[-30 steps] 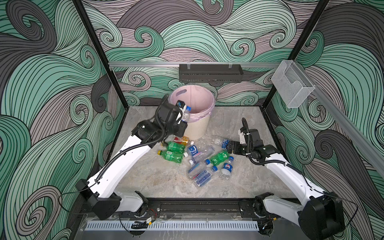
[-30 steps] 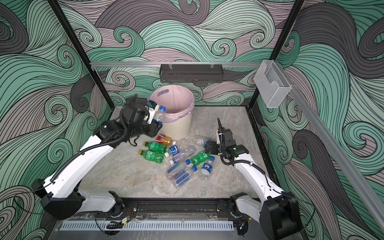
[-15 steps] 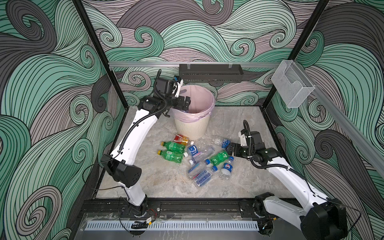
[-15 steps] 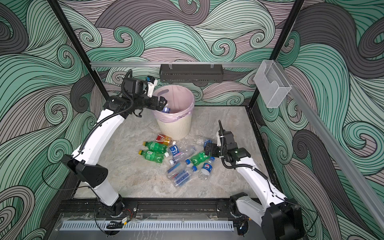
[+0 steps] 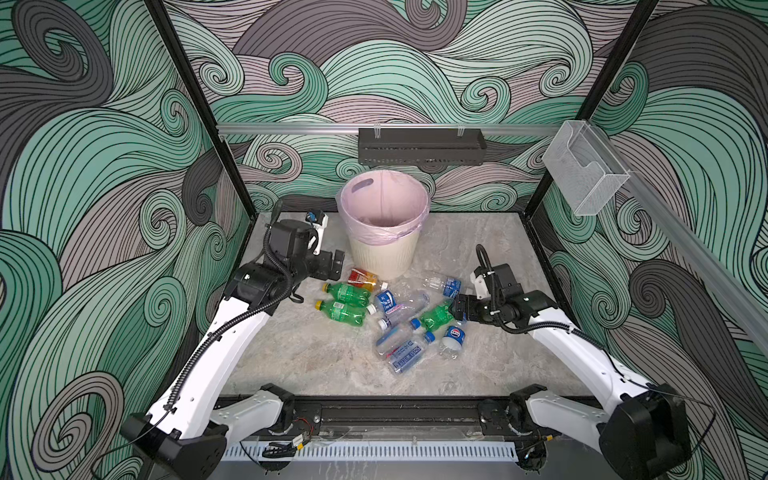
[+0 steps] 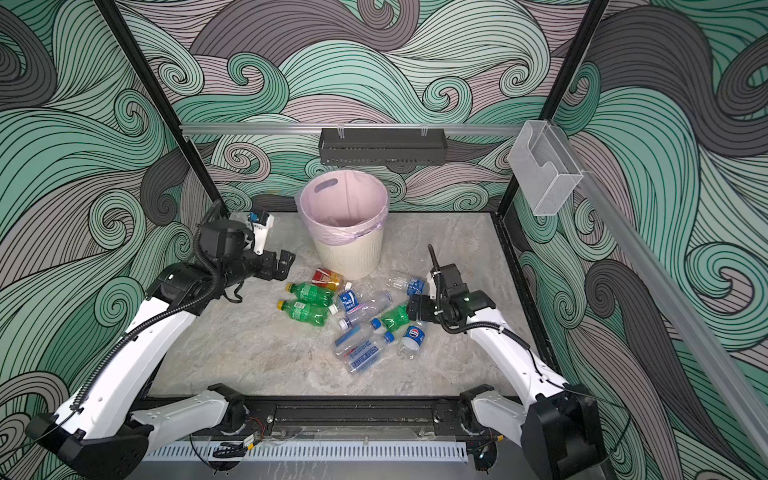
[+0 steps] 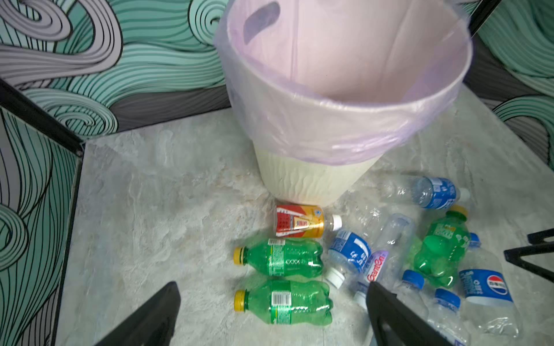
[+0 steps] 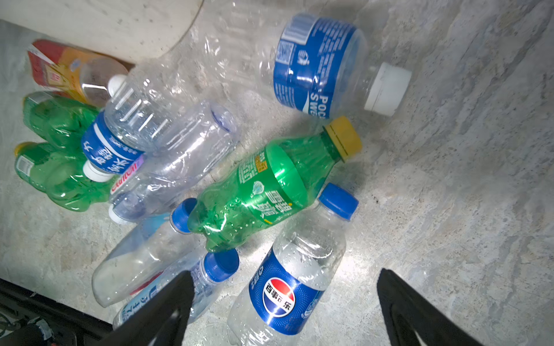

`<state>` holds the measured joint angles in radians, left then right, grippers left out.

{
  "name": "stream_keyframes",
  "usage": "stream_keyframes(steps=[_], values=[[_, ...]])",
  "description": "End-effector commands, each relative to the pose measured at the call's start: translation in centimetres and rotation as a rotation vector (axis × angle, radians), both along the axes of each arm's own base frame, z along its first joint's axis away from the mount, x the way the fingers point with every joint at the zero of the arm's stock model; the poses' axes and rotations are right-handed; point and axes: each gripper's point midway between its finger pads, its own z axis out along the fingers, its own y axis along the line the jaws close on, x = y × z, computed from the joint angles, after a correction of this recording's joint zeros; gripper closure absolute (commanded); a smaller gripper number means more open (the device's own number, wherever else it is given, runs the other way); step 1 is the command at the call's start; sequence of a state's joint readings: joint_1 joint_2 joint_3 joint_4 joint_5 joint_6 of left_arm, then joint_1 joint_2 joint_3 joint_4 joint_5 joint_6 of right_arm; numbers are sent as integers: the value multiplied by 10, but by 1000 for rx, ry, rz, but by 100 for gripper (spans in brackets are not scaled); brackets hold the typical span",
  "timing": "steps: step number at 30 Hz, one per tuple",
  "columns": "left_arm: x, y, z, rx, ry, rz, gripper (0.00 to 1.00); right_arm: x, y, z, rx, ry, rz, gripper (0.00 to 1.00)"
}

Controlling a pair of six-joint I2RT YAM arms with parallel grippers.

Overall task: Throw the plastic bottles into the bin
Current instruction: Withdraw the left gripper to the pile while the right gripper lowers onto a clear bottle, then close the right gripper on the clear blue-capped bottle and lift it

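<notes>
Mostly undone: we see the bin [image 5: 382,257] far centre, its contents hidden, and about a dozen plastic bottles [image 5: 399,307] on the floor just near it. The left gripper [image 5: 334,266] is spread and empty left of the bin. The right gripper [image 5: 457,309] is spread at the pile's right edge, pinching nothing.

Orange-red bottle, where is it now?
In both top views the orange-red bottle lies beside the bin, left of centre, just behind two green bottles.
</notes>
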<state>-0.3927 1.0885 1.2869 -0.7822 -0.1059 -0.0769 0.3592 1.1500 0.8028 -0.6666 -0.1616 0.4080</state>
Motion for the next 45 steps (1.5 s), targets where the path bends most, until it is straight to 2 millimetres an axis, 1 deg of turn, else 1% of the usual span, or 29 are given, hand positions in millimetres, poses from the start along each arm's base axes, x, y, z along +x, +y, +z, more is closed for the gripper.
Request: stream_keyframes(steps=[1,4,9,13,15,22,26,29,31,35,40,42,45], values=[[-10,17,-19,-1,25,77,1,-15,-3,-11,-44,80,-56,6],[-20,22,-36,-10,51,100,1,-24,-1,-20,-68,116,-80,7],[-31,27,-58,-12,90,115,1,-33,-2,-35,-65,165,-125,12],[-35,30,-71,-7,112,133,1,-37,9,-45,-21,188,-119,13],[-35,31,-77,-5,121,139,1,-39,12,-51,-15,201,-123,13],[-32,30,-87,1,141,140,1,-41,11,-70,-16,227,-148,15],[-30,33,-89,17,141,152,1,-43,10,-81,-30,244,-145,18],[-30,33,-92,21,143,156,1,-45,10,-89,-37,266,-143,23],[-31,34,-93,21,145,156,1,-46,9,-91,-49,274,-141,27],[-31,34,-97,23,149,159,1,-46,6,-89,-64,265,-136,37],[-31,34,-101,24,153,161,1,-47,-2,-83,-116,249,-121,43],[-30,34,-102,23,151,162,1,-47,-5,-81,-131,246,-113,51],[-28,34,-102,20,148,165,1,-47,-7,-77,-148,242,-102,53]])
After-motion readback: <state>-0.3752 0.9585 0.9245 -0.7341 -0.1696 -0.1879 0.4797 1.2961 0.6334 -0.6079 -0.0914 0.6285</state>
